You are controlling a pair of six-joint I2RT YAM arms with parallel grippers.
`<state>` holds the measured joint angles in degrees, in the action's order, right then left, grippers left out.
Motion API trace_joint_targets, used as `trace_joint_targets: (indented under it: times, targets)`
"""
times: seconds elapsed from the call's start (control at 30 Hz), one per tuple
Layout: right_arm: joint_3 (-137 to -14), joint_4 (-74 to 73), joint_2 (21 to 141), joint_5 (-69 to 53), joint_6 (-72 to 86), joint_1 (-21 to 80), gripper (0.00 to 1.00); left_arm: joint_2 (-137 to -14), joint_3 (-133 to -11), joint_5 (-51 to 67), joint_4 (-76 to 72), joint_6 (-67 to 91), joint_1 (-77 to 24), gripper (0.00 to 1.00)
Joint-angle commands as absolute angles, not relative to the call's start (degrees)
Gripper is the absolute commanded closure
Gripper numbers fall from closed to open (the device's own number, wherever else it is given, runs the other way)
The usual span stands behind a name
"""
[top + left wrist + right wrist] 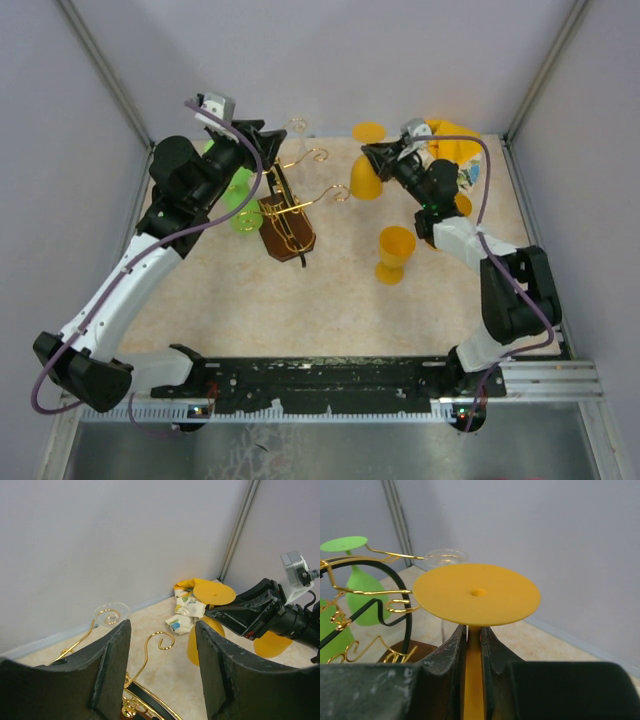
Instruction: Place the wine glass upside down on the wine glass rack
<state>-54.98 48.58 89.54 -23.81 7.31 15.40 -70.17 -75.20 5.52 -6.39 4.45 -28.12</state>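
Observation:
A yellow wine glass (476,594) hangs upside down, foot disc on top, with my right gripper (474,640) shut on its stem. In the top view the yellow wine glass's bowl (365,182) sits just right of a curled arm tip of the wine glass rack (288,225), a gold wire stand on a brown base. The right gripper (385,155) holds it from the right. My left gripper (162,630) stands open above the rack's gold arms (150,650), nothing between its fingers (112,670). In the top view the left gripper (268,140) is at the rack's far left side.
Green glasses (240,195) hang upside down on the rack's left side. A clear glass (297,130) hangs at its far end. Another yellow glass (393,252) stands upright on the mat. A yellow and white cloth (450,140) lies in the far right corner.

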Motion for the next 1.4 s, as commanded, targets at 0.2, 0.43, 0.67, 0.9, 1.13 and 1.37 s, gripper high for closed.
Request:
trace_joint_targets:
  times: [0.2,0.43,0.67,0.9,1.13,1.37]
  targets:
    - [-54.7,70.0,97.5,-31.3,2.3,19.2,1.00,-69.2,-76.9,6.4,-4.1,4.0,-27.7,0.39]
    - [-57.6,71.3,100.6,-38.3,5.0,19.2,1.00,-69.9,-77.3,8.0,-4.2,4.3,-27.7,0.39]
    - [-59.8,72.5,102.4,-42.9,6.7,19.6,1.00,-70.6,-77.3,7.8,-4.1,4.4,-27.7,0.39]
    - [-62.8,67.8,104.5,-44.9,5.7,20.6,1.00,-71.1,-77.6,8.1,-4.0,4.5,-27.7,0.39]
    - [-64.6,63.8,105.7,-45.6,3.0,22.2,1.00,-71.2,-77.6,8.2,-3.6,4.4,-27.6,0.39]
    - [-67.0,63.3,107.4,-45.5,3.4,23.5,1.00,-71.5,-77.4,8.5,-3.6,4.6,-27.6,0.39]
